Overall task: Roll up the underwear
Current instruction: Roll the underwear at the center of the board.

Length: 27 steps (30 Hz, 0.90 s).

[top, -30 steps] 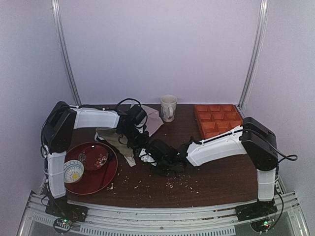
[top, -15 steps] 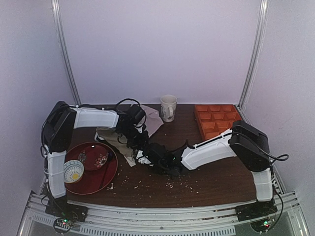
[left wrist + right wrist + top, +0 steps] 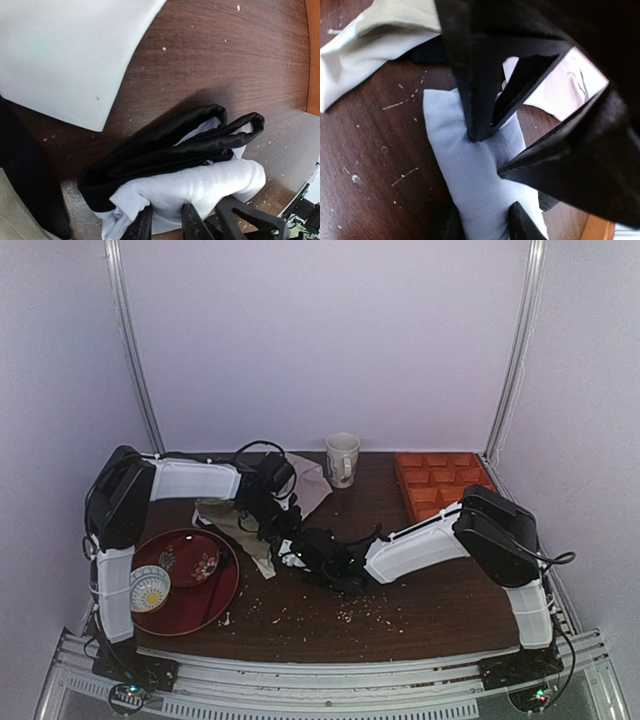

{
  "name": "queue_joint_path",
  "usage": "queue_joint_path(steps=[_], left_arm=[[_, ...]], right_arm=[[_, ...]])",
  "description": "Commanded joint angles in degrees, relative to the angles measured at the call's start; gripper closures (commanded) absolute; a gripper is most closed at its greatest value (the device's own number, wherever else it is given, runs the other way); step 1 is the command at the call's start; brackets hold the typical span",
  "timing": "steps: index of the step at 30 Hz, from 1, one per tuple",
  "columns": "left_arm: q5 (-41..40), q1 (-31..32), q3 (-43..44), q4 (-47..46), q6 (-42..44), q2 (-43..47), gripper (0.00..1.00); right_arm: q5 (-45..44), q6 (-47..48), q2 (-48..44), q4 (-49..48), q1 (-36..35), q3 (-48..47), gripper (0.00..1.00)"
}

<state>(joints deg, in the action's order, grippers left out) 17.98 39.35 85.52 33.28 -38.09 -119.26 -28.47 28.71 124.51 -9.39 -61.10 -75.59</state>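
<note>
The underwear [image 3: 200, 182] lies as a thick white roll with black hems folded along its top, on the dark wooden table. My left gripper [image 3: 167, 226] is shut on the white end of the roll, pinching it between both fingers. In the right wrist view the roll [image 3: 470, 175] runs lengthwise, and my right gripper [image 3: 487, 227] is closed on its sides. The left gripper's black fingers [image 3: 480, 100] press on the roll just beyond. From above, the underwear [image 3: 289, 552] shows only as a small white patch between the left gripper [image 3: 278, 532] and the right gripper [image 3: 306, 558] at mid-table.
An olive-beige garment [image 3: 225, 520] lies in front of the left arm and a pale cloth [image 3: 310, 485] behind it. A round red tray [image 3: 226, 592] with a small bowl [image 3: 150, 588] sits at the front left. Behind stand a mug [image 3: 342, 458] and an orange compartment tray [image 3: 440, 485]. Crumbs [image 3: 360, 615] dot the front.
The right arm has slid left toward the roll, and its jaws widened, then narrowed onto it. The left arm and its grip have not moved.
</note>
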Motion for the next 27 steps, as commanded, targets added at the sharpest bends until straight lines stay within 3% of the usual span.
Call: queue_joint_path(steps=[1,5,6,9,10,21,27], left_arm=[[0.6,0.1,-0.8,3.3,1.1,-3.0,0.69],[0.8,0.1,-0.6,3.4,1.3,-3.1,0.69],[0.8,0.1,-0.6,3.5,1.4,-3.1,0.69],[1.1,0.0,-0.3,3.7,1.8,-3.3,0.69],[1.3,0.0,-0.1,3.8,1.9,-3.4,0.69],[1.7,-1.4,-0.2,5.9,6.7,-3.5,0.70],[2.8,-2.2,0.0,7.9,11.8,-3.7,0.70]], right_arm=[[0.3,-0.2,2.8,4.6,1.0,1.2,0.77],[0.3,-0.2,3.0,4.6,0.9,1.2,0.87],[0.3,-0.1,2.8,4.5,0.9,1.3,0.85],[-0.6,-0.1,1.7,2.7,0.8,2.7,0.65],[-1.0,0.1,0.9,1.4,0.6,3.8,0.63],[0.2,6.5,-7.5,-17.7,0.6,16.7,0.55],[6.2,5.1,-11.5,-12.5,0.6,16.4,0.52]])
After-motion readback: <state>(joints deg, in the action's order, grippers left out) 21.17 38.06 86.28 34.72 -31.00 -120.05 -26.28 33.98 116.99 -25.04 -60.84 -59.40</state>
